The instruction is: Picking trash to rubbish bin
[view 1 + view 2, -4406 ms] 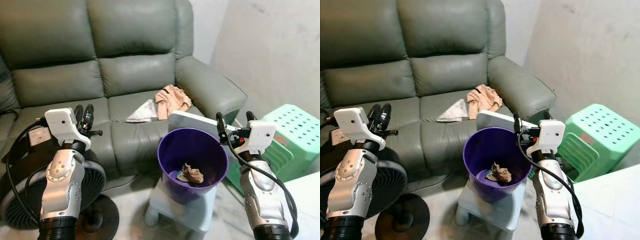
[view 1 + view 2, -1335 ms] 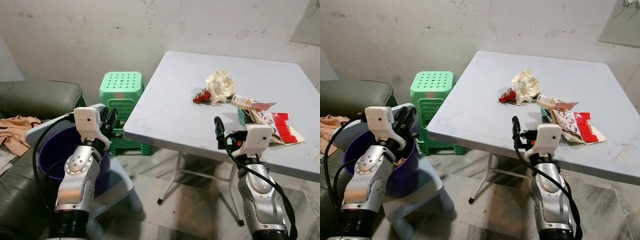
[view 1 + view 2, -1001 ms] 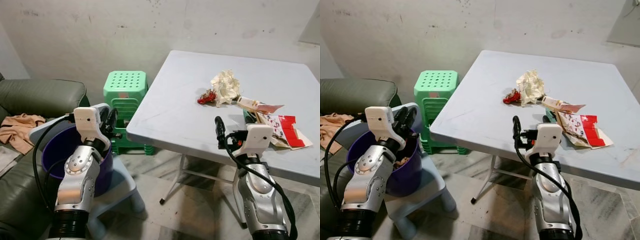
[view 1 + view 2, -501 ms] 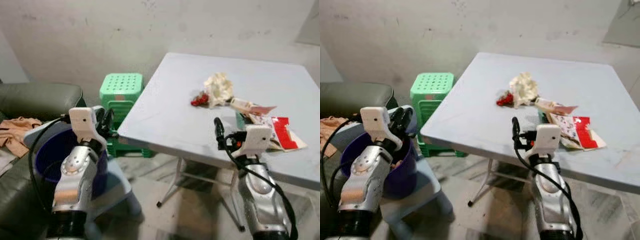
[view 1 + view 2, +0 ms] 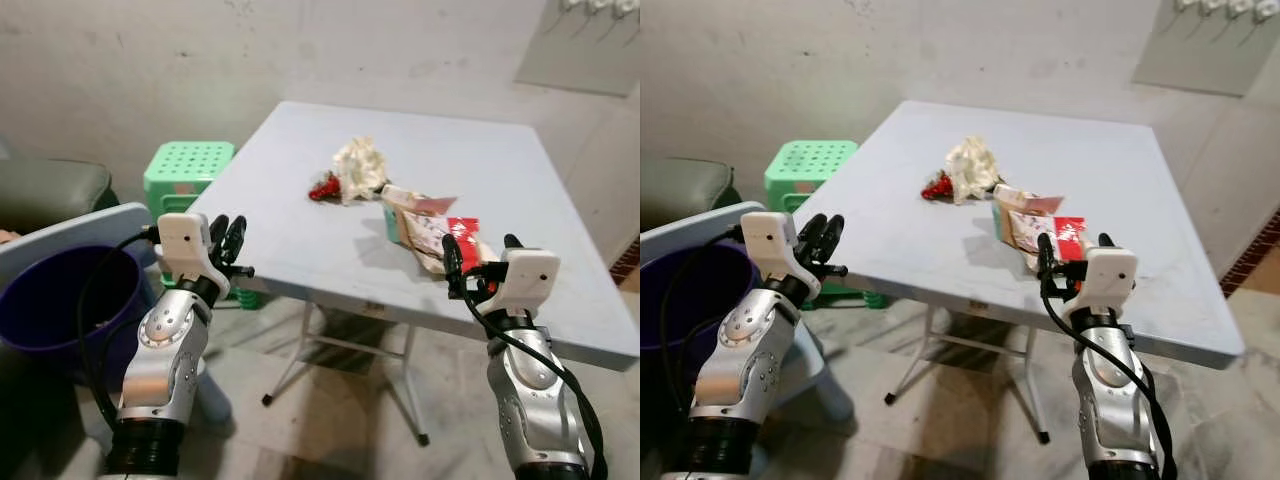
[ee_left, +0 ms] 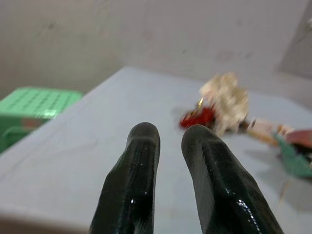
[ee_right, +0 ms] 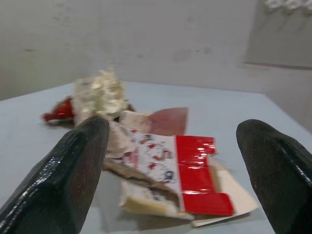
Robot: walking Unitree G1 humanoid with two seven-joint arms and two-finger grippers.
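Trash lies on the grey table (image 5: 290, 225): a crumpled cream paper (image 5: 357, 160), a small red wrapper (image 5: 322, 188) beside it, and a flattened red-and-white carton (image 5: 447, 238) with a pink flap (image 7: 165, 119). The purple bin (image 5: 45, 300) stands at the left edge, low beside the table. My right gripper (image 5: 480, 250) is open, held just short of the table's near edge and facing the carton. My left gripper (image 5: 228, 232) is shut on nothing, raised near the table's left corner; its wrist view looks over the tabletop toward the red wrapper (image 6: 197, 117).
A green plastic stool (image 5: 187, 163) stands between the bin and the table. The pale backrest of the small chair under the bin is behind it. A sofa arm (image 5: 40, 185) is at far left. The table's folding legs (image 5: 300, 345) stand on tiled floor.
The camera has swung right, away from the sofa and bin; the table and its trash now sit in the middle and closer. Both arms stay raised.
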